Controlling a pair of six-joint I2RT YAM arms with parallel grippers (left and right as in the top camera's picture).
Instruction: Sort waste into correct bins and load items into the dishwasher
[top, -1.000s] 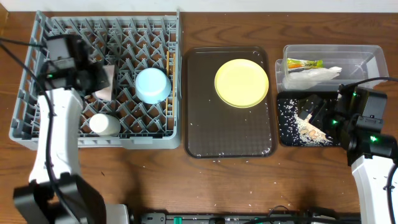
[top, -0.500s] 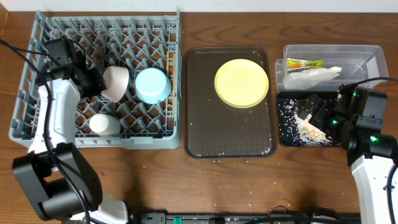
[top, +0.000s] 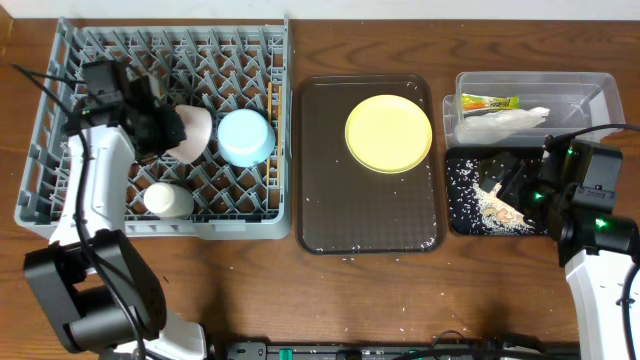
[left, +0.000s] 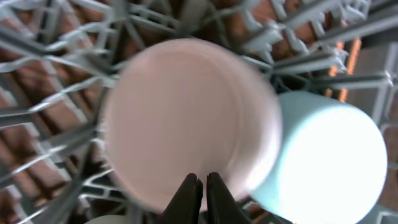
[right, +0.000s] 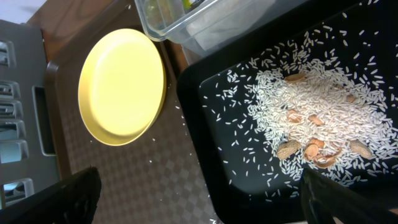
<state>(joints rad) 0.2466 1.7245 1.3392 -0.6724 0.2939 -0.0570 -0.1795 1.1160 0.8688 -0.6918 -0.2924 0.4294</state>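
Overhead: your left gripper (top: 166, 128) has tipped the pale pink bowl (top: 195, 131) on edge in the dish rack (top: 38, 150), beside the light blue bowl (top: 246, 136).
Left wrist: fingers pinch its rim.
Right wrist: right gripper (right: 199, 186) spread over the black tray (right: 208, 140); the yellow plate (right: 121, 87) awaits.

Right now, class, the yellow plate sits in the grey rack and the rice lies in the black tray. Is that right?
No. The plate sits on the brown tray, not in the rack, as the overhead view shows. The rice does lie in the black tray.
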